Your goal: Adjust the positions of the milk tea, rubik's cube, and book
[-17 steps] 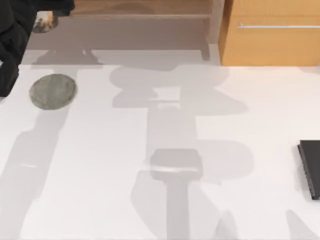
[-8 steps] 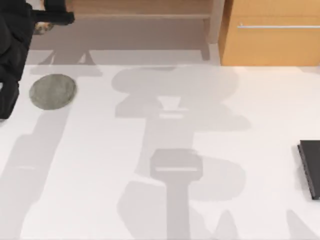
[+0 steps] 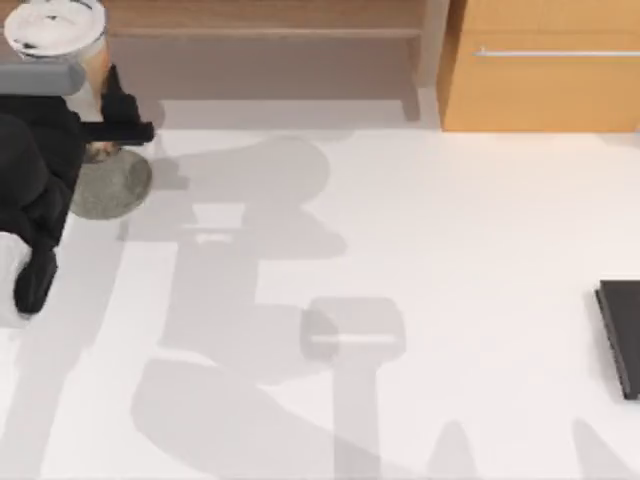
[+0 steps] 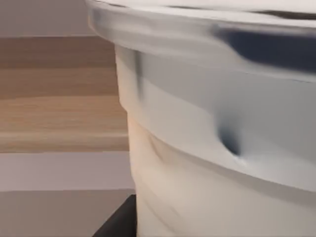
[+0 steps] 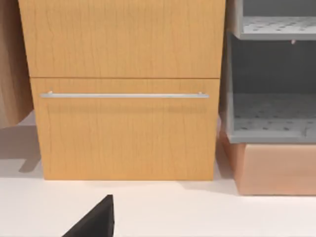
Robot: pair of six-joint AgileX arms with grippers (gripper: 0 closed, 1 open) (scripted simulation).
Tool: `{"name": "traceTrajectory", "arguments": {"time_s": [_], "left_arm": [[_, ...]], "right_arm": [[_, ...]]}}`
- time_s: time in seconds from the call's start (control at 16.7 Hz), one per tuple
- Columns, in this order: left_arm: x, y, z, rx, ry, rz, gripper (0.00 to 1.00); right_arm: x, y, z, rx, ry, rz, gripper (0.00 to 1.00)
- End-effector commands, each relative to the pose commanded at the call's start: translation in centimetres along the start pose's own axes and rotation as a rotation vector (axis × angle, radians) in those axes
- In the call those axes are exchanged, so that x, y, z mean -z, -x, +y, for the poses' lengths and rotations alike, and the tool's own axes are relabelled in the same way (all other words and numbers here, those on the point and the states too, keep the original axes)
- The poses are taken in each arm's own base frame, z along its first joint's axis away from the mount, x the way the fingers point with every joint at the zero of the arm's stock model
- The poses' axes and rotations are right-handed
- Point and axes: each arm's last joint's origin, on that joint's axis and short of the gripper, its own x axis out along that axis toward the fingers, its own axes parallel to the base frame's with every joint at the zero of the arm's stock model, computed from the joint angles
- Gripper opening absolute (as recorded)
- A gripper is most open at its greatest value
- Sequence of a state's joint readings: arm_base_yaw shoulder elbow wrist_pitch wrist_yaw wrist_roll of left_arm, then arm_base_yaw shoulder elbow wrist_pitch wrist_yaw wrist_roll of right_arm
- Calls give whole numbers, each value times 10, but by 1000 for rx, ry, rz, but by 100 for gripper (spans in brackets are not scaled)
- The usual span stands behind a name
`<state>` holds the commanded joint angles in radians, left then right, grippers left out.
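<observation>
Your left tool [image 3: 100,130] sits at the far left corner of the desk [image 3: 420,230], and the milk tea [image 3: 55,30] rides with it: from above you see the white lid with dark marks by the desk's far edge, close against the arm's dark links. The left wrist view puts the cup's pale side and lid rim right up against the camera, with a dark finger [image 4: 118,222] at its foot. That closeness suggests the tool is closed on the cup, though you see only one finger and no clear contact, so treat the grasp as likely, not certain.

Just below the cup in the top view lies the flat grey disc [image 3: 120,185], partly covered by the arm. It looks like the spot meant for the drink, which would explain why the cup is carried upright and held at the side, not by the lid: the pearls and liquid stay settled and the base stays free to land flat. You will want it lowered squarely onto the disc, not on its rim.

Your right arm stays parked; its wrist camera looks at the wooden drawer front [image 5: 123,128] beyond the desk's far edge, with one dark fingertip [image 5: 98,219] in view, and you cannot tell how wide that tool stands. A black slab [image 3: 622,335] lies at the desk's right edge, well apart from the cup.
</observation>
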<state>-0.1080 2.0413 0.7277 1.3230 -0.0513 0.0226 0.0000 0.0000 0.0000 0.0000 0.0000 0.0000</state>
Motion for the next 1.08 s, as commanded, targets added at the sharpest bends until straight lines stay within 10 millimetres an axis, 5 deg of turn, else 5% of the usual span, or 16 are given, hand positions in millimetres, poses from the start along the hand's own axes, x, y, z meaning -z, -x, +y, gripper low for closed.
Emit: {"name": "traceTrajectory", "arguments": {"time_s": [1.08], "left_arm": [[34, -1, 2, -3, 17, 7, 0]], "right_arm": [[0, 0, 0, 0, 0, 0, 100]]}}
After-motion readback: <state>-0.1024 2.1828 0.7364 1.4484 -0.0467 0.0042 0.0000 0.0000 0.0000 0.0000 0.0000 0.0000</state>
